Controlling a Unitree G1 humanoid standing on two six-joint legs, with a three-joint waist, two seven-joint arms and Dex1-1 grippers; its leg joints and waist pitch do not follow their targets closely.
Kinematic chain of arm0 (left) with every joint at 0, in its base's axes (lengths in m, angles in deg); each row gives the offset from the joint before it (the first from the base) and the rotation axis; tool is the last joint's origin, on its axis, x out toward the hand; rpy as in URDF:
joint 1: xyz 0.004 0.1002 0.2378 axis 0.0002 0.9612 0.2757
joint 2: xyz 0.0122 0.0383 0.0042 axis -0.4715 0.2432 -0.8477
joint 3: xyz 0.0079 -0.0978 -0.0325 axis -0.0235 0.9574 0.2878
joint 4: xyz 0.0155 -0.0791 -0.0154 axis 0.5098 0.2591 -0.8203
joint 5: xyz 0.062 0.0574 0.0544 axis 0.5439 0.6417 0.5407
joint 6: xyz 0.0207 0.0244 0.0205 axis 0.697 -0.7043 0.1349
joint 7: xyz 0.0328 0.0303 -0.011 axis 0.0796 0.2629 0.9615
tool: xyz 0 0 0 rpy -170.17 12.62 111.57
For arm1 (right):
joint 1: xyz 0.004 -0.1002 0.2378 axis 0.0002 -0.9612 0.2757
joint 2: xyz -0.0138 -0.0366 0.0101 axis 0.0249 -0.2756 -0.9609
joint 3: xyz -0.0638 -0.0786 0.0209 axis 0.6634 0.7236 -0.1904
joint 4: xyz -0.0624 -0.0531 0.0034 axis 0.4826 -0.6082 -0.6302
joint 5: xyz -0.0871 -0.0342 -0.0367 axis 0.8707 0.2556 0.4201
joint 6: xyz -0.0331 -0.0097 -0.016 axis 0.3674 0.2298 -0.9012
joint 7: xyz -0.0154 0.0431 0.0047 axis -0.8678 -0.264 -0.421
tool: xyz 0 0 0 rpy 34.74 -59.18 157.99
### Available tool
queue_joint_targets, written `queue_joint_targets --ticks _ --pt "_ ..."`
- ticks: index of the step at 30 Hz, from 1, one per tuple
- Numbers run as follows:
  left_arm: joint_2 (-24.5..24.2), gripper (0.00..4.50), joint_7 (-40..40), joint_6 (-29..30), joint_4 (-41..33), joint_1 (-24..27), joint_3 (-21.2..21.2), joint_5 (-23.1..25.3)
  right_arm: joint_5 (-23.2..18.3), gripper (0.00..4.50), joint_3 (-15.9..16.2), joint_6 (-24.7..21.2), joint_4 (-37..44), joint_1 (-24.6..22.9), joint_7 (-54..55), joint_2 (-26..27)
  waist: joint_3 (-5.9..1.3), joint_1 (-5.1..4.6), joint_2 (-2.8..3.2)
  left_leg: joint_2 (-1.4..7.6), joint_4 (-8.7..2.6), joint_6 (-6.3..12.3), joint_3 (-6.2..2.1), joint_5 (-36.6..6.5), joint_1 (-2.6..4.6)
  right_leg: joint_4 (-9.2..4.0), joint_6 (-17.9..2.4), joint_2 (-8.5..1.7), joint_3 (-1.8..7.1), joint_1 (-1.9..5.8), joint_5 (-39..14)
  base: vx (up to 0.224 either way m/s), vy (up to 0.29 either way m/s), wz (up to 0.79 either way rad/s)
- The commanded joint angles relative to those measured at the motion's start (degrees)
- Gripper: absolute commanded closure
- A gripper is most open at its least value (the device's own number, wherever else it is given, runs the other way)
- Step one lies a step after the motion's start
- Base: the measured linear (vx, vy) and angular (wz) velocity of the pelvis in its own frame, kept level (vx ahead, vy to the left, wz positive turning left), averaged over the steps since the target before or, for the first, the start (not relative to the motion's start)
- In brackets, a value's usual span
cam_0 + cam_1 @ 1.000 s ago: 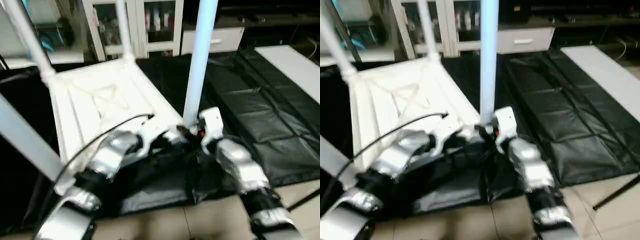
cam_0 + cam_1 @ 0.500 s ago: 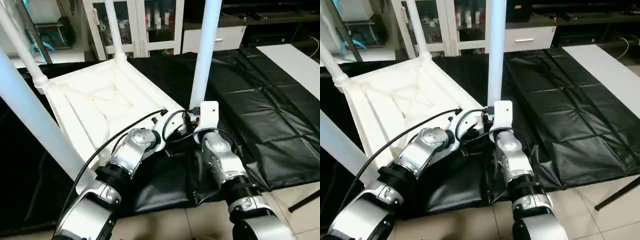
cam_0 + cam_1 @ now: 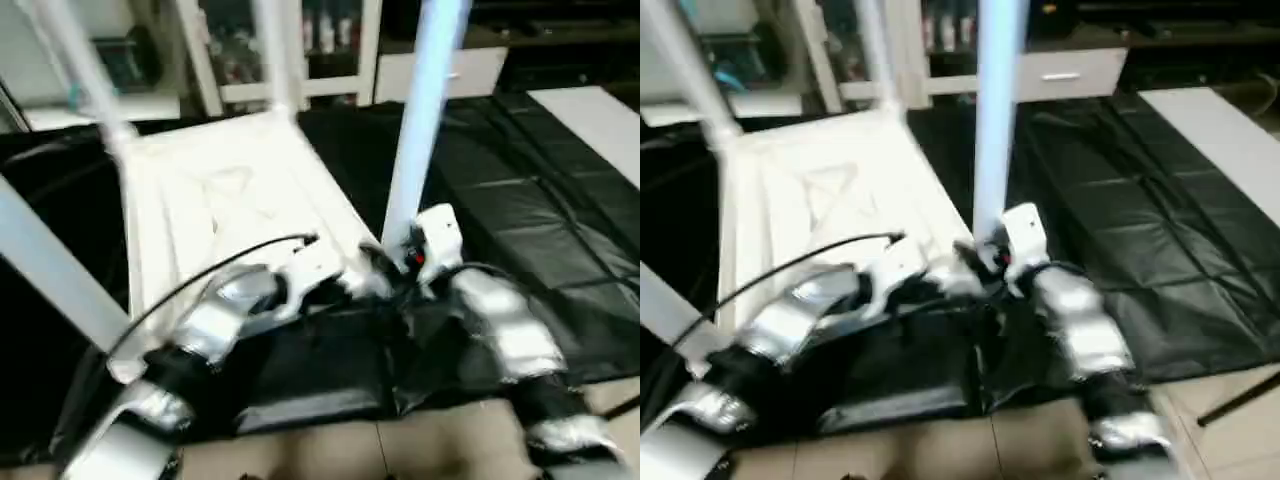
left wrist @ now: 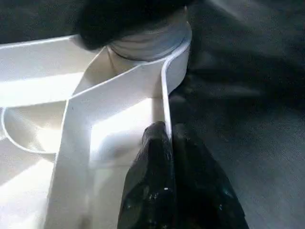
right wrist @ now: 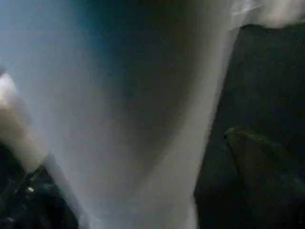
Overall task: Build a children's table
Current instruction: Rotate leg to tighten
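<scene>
The children's table lies upside down, its white tabletop (image 3: 230, 200) showing the X-ribbed underside. Four white legs stand up from its corners: far left (image 3: 80, 70), far middle (image 3: 275, 60), near left (image 3: 50, 270) and near right (image 3: 420, 110). My left gripper (image 4: 168, 131) is shut on the tabletop's thin rim wall, just beside the near right corner socket (image 4: 152, 43). My right gripper (image 5: 138, 167) sits around the base of the near right leg (image 5: 133, 95). One dark finger (image 5: 257, 157) stands apart from the leg, so the gripper is open.
The tabletop rests on a work table under a wrinkled black cover (image 3: 540, 200). A white board (image 3: 600, 115) lies at the far right. Glass-door cabinets and a white drawer unit (image 3: 440, 70) stand behind. Tiled floor (image 3: 400, 450) shows below the table's front edge.
The whole picture has shifted with the head. Both arms stay at the near right corner, and the right gripper's fingers have spread wider around the leg.
</scene>
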Motion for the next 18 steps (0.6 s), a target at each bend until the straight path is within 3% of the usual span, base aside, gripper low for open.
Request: queue_joint_targets --ticks 1,4,7,11,18 --pt "-0.6 4.5 5.1 0.7 -2.5 0.4 -2.8 -0.6 -0.2 0.04 2.3 -2.5 2.5 -1.0 -6.8 -3.4 -3.3 -0.13 -0.26 2.92 -4.47 4.67 -1.09 -14.2 1.62 -2.89 -15.8 -1.22 1.11 2.23 -6.9 0.0 0.0 0.0" --pt "-1.2 4.5 6.5 1.1 -3.0 0.5 -3.0 -0.8 -0.5 0.04 3.4 -3.4 3.2 -1.5 -10.3 -5.2 -3.18 0.58 -0.5 3.05 -4.56 3.68 -0.98 -15.0 1.86 -3.13 -15.5 -1.41 1.24 2.09 -9.1 0.0 0.0 0.0" --pt "-1.4 4.5 6.5 1.0 -2.9 0.3 -2.8 -0.7 -0.8 0.04 3.7 -3.9 3.0 -1.3 -12.6 -6.0 -3.22 0.62 -0.83 2.96 -4.54 3.25 -1.04 -14.5 1.69 -3.08 -15.4 -1.4 1.22 2.18 -9.3 0.0 0.0 0.0" --pt "-1.8 4.5 6.1 1.0 -2.8 0.2 -2.6 -0.7 -0.9 0.04 4.1 -4.3 2.6 -0.7 -14.8 -6.4 -3.35 0.65 -1.0 2.9 -4.34 3.9 -1.03 -13.1 1.6 -2.92 -15.4 -1.45 1.19 2.25 -8.4 0.0 0.0 0.0" --pt "-2.2 4.5 6.2 1.4 -3.1 0.3 -2.3 -0.8 -1.3 0.66 3.9 -4.2 2.5 -0.2 -14.8 -6.4 -3.44 0.85 -0.96 2.85 -4.08 4.95 -0.98 -10.8 1.54 -2.76 -15.9 -1.5 1.15 2.37 -7.3 0.0 0.0 0.0"
